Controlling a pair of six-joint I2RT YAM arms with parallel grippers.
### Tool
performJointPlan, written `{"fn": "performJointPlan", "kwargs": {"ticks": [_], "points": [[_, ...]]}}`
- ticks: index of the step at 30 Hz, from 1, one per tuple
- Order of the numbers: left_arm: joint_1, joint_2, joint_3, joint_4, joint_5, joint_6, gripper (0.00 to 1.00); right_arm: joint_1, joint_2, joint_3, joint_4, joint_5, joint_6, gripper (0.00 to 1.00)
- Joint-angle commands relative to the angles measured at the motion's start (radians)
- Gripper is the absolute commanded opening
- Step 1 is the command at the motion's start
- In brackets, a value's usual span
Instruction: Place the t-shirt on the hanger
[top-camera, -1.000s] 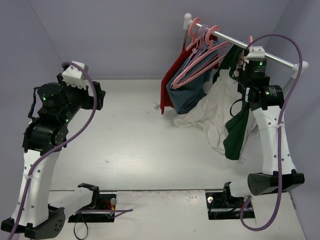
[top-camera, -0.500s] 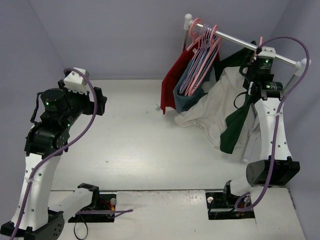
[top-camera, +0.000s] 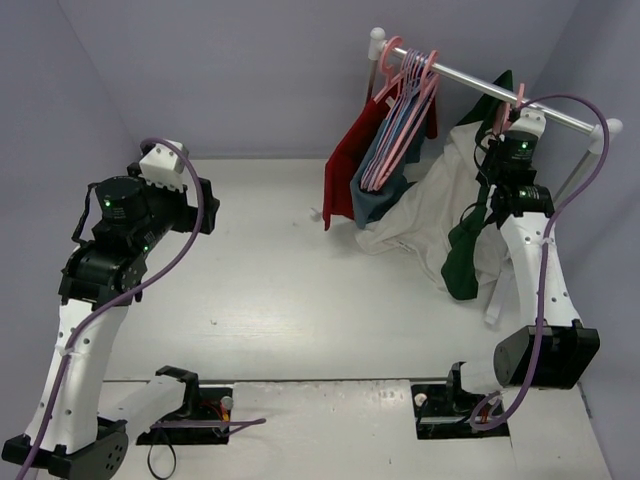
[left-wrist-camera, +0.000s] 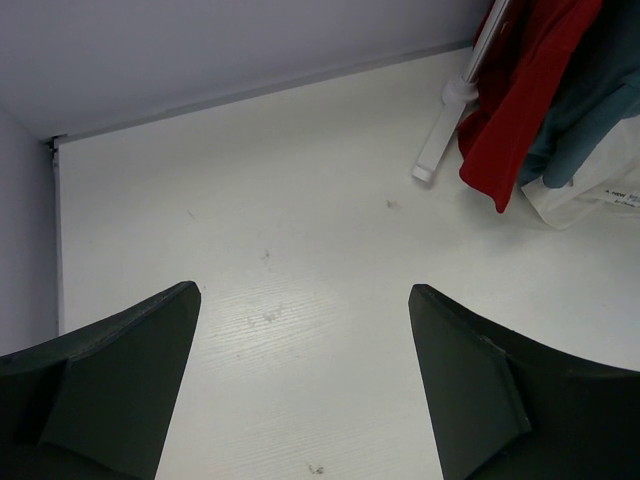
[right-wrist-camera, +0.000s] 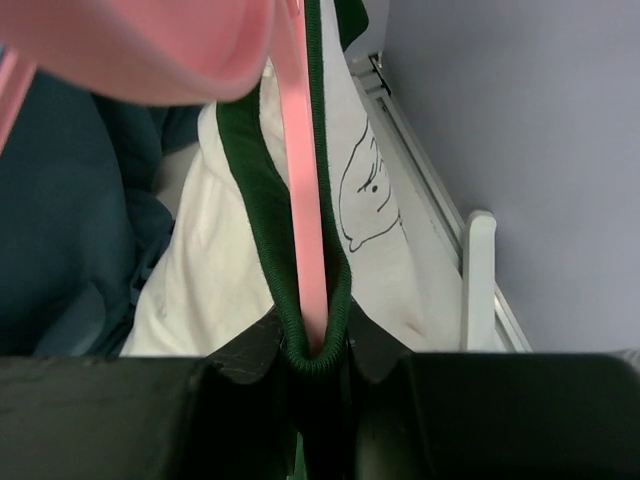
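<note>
The cream-white t-shirt (top-camera: 430, 205) with dark green sleeves hangs below the right end of the rail (top-camera: 465, 80), its lower part resting on the table. My right gripper (top-camera: 508, 135) is raised just under the rail. In the right wrist view the right gripper (right-wrist-camera: 315, 345) is shut on the green neck trim (right-wrist-camera: 255, 190), with the pink hanger (right-wrist-camera: 305, 200) running through the neck opening. A black cartoon print (right-wrist-camera: 365, 190) shows on the cream cloth. The hanger's hook (top-camera: 519, 97) is at the rail. My left gripper (top-camera: 205, 205) is open and empty over the table's left side (left-wrist-camera: 305, 290).
A red garment (top-camera: 345, 170) and a blue-grey garment (top-camera: 378, 195) hang at the rail's left end under several spare pink hangers (top-camera: 400, 110). The rack's white post (left-wrist-camera: 445, 125) stands on the table. Walls close in at the back and right.
My right gripper has moved down, lowering the t-shirt and hanger with it. The spare hangers have swung back left. My left arm has shifted slightly right.
</note>
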Motion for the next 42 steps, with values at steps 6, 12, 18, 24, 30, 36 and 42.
{"fn": "performJointPlan", "kwargs": {"ticks": [6, 12, 18, 24, 30, 36, 42], "points": [[-0.005, 0.008, 0.033, 0.045, -0.048, -0.008, 0.81, -0.001, -0.070, -0.170, 0.142, 0.019, 0.041, 0.02], [-0.005, 0.000, 0.029, 0.018, -0.064, 0.007, 0.81, -0.001, -0.083, -0.224, 0.160, 0.026, 0.067, 0.02], [-0.006, 0.000, 0.039, -0.002, -0.069, 0.015, 0.81, 0.003, -0.095, -0.269, 0.182, 0.000, 0.059, 0.26], [-0.005, 0.007, 0.075, -0.004, -0.080, 0.005, 0.85, 0.010, -0.176, -0.244, 0.185, -0.014, 0.004, 0.87], [-0.006, 0.003, 0.145, -0.014, -0.096, 0.011, 0.86, 0.011, -0.339, -0.215, 0.183, -0.042, -0.072, 1.00], [-0.008, -0.015, 0.185, -0.028, -0.104, 0.020, 0.86, 0.044, -0.538, -0.256, 0.178, -0.034, -0.089, 1.00], [-0.041, -0.064, 0.168, -0.069, -0.192, 0.076, 0.86, 0.108, -0.779, -0.351, 0.174, -0.019, -0.115, 1.00]]}}
